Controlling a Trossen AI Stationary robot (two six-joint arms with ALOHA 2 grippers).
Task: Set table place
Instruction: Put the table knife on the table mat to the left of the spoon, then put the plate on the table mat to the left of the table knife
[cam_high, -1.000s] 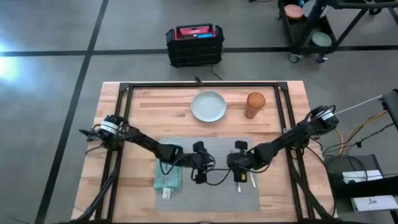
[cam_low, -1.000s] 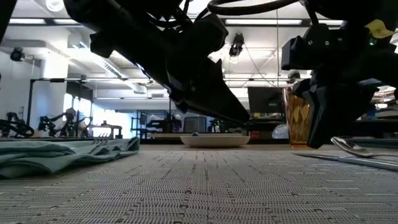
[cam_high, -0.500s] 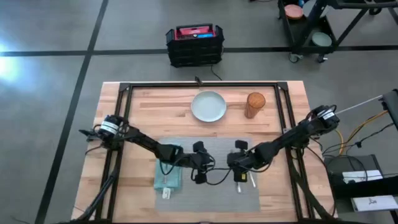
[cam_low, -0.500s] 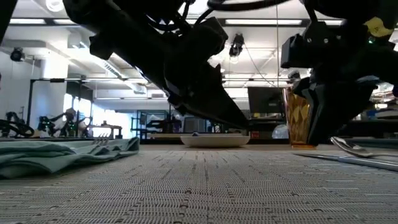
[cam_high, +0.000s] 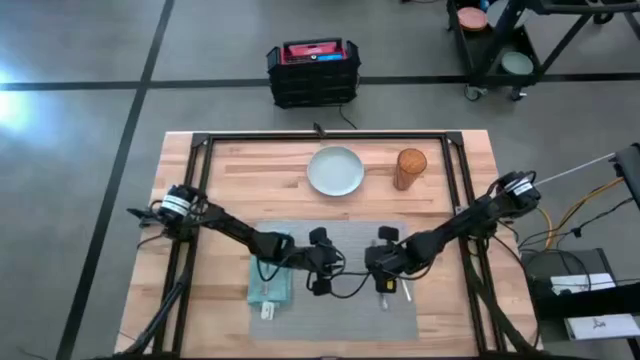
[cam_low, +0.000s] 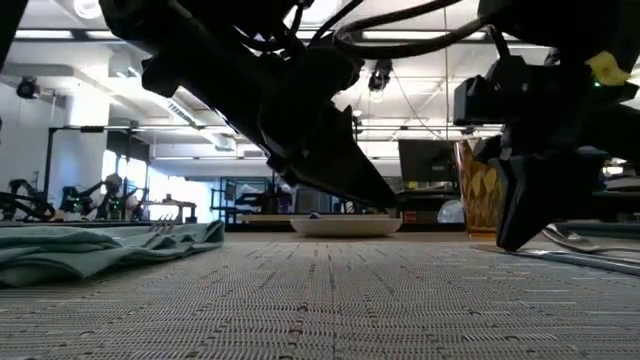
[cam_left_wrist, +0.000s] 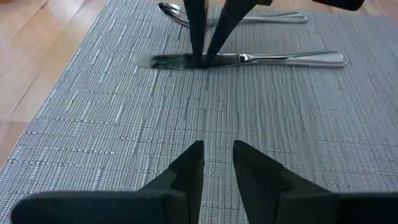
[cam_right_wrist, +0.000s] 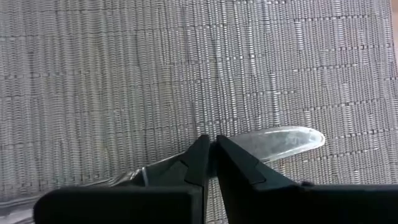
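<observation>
On the place (cam_left_wrist: 112, 124): one knife (cam_left_wrist: 249, 60), one spoon (cam_left_wrist: 249, 17).

I see the placemat (cam_high: 345, 270) central on the tabletop (cam_high: 230, 160): napkin (cam_high: 268, 285) at its left edge, knife (cam_left_wrist: 249, 60) on it, plate (cam_high: 335, 171) behind.

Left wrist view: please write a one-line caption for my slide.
Right gripper closed on a knife lying on the grey placemat, spoon beyond, left gripper waiting slightly open.
</observation>
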